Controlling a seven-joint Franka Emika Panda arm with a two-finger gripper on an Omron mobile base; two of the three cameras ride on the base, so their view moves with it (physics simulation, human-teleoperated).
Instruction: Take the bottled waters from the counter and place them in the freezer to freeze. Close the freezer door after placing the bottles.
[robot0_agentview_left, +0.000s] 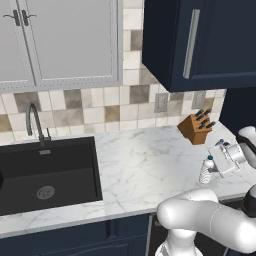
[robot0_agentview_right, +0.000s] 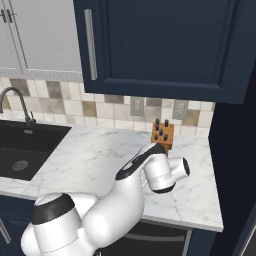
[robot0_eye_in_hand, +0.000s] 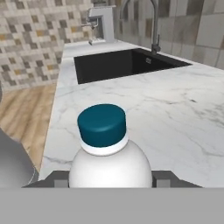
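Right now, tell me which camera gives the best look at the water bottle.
The hand view: the bottle sits close up, blue cap and shoulders sharp, between the pincer tips. The left base view shows it small at the counter's right end. In the right base view the arm hides it.

The light was even and bright, with no clear source. The counter showed only faint shadows and no glare. The sink basin stayed very dark and flat. All pictures were rendered and a little soft; in the hand view the bottle looked slightly blurred.
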